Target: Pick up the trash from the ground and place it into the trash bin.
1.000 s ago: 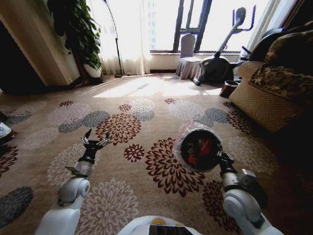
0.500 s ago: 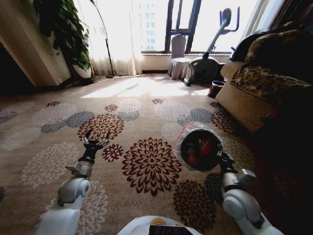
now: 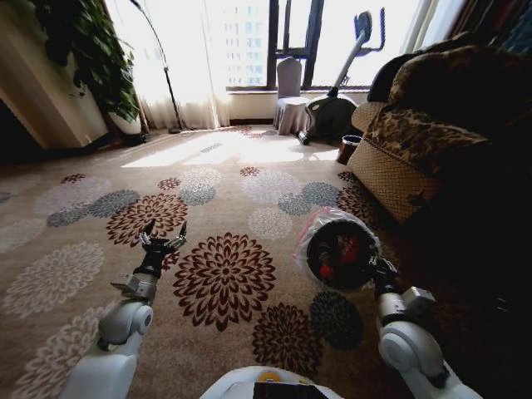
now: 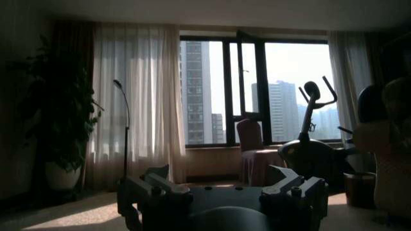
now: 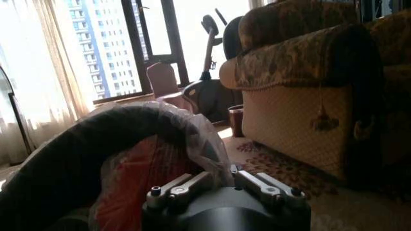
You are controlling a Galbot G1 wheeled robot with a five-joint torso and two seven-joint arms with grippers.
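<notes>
The right gripper (image 3: 376,271) is clamped on the rim of the trash bin (image 3: 339,251), holding it up off the floor at the right of the head view, with the bin tipped so its open mouth faces the camera. A translucent plastic liner (image 3: 312,226) wraps the rim, and red trash (image 3: 347,248) lies inside the black interior. In the right wrist view the two fingers (image 5: 176,186) close on the lined rim, with the red contents just beyond them.

The left gripper (image 3: 163,236) hangs over the carpet at the left of the head view, its fingers spread apart and holding nothing. In the left wrist view its fingers (image 4: 157,185) stand well apart against the bright window.

Below both arms spreads a beige carpet (image 3: 249,208) patterned with dark red and grey flowers. A patterned sofa (image 3: 416,141) stands to the right, near the bin. Farther back, by the window (image 3: 249,41), are an exercise bike (image 3: 337,108), a covered chair (image 3: 287,100), a floor lamp (image 3: 162,66) and a large potted plant (image 3: 91,58).
</notes>
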